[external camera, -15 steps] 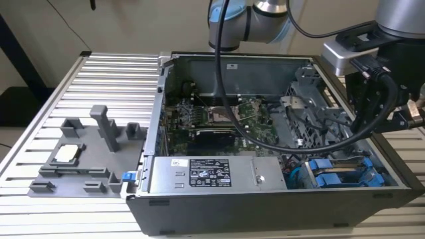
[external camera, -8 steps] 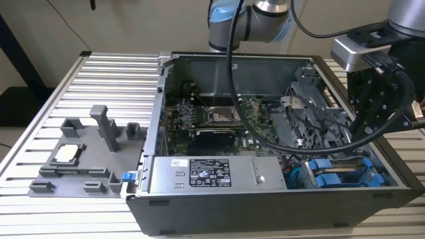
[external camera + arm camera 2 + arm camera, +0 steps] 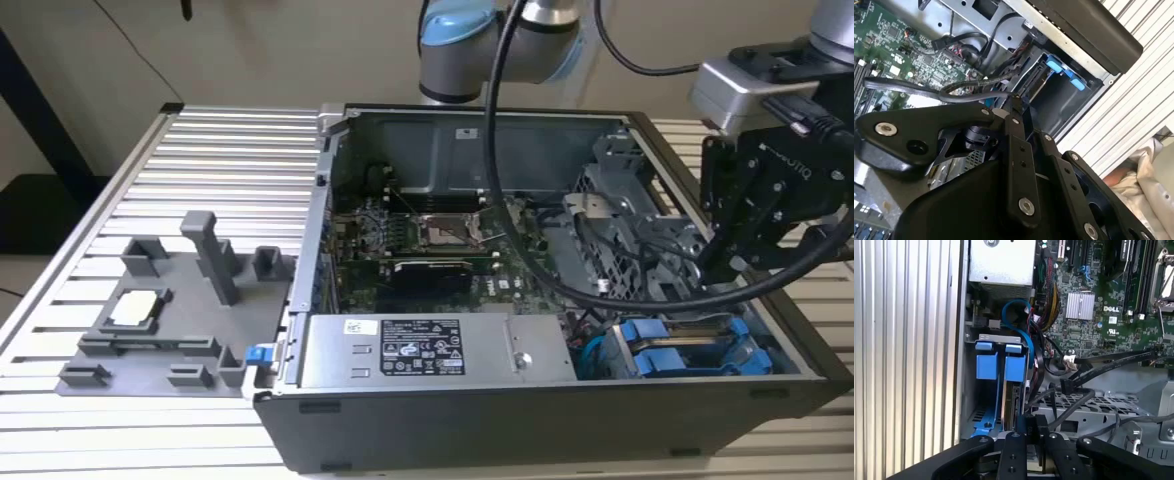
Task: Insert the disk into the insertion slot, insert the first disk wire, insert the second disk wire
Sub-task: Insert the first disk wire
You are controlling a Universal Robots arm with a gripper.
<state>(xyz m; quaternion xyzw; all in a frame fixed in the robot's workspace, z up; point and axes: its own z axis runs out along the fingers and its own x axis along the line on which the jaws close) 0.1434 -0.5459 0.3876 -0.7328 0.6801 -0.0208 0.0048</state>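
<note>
Disk (image 3: 1015, 367) sits in insertion slot (image 3: 999, 337); fingers (image 3: 1014, 450) pinch a wire (image 3: 1069, 407).

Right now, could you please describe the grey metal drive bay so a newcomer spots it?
Find the open grey computer case. At its lower corner on the exterior view's right, beside the stickered grey power-supply box, sits the drive bay. Two bright blue plastic tabs set it apart.

- disk (image 3: 1014, 370): bright blue carrier frame
- drive cage (image 3: 1099, 405): grey, perforated
- motherboard (image 3: 441, 260): green
- table (image 3: 227, 150): pale grey, ribbed stripes
- cables (image 3: 627, 295): black
- power supply (image 3: 427, 350): grey, white label
</note>
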